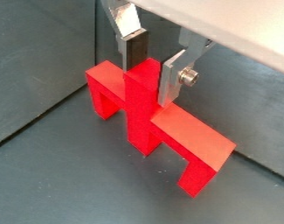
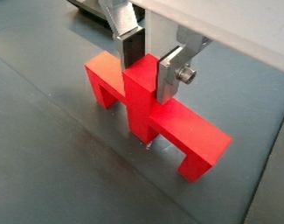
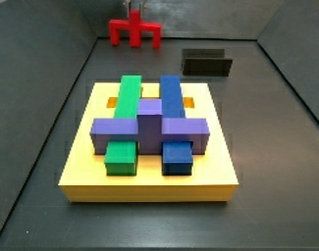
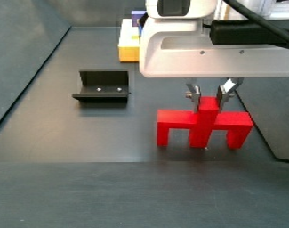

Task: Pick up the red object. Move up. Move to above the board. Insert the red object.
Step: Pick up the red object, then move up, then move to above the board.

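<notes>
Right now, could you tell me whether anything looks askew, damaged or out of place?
Nothing stands out. The red object stands upright on the floor, the gripper with its fingers around its stem. The board lies flat with its blocks seated squarely, and the fixture stands apart.

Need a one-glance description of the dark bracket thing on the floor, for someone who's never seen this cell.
Start from the board, the big yellow slab carrying green, blue and purple blocks. Beyond its far edge on the grey floor, to one side of the red object that the gripper straddles at its stem, stands the fixture. It is the only black item: a low L-shaped bracket on a base plate.
</notes>
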Motion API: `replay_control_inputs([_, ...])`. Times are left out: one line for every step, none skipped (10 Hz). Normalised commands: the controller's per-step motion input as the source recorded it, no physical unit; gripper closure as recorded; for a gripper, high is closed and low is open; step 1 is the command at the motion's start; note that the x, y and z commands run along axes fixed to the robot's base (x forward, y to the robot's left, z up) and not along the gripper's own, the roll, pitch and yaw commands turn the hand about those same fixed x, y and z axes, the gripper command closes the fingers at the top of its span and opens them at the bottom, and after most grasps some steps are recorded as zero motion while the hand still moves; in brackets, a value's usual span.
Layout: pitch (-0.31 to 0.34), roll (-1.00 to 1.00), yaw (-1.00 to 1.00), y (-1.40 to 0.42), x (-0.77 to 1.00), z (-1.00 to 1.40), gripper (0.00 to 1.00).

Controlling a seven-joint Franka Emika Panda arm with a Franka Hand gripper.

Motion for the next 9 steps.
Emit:
replay_control_inputs([0.0,0.0,0.0,0.0,0.0,0.0,1.0])
replay_control_inputs([0.0,0.0,0.0,0.0,0.0,0.0,1.0])
replay_control_inputs([0.0,0.0,0.0,0.0,0.0,0.0,1.0])
replay_control_inputs([0.0,0.0,0.0,0.0,0.0,0.83,1.0])
replay_control_inputs([0.021,0.03,-0.05,0.07,-0.04,0.83,1.0])
replay_control_inputs([0.065,0.06,-0.05,0.05,-0.08,0.6,1.0])
replay_control_inputs([0.062,0.08,-0.02,0.01,-0.03,0.31,1.0])
replay_control_inputs([0.0,0.0,0.0,0.0,0.0,1.4,1.0])
replay_control_inputs([0.011,-0.04,0.01,-0.01,-0.02,1.4,1.0])
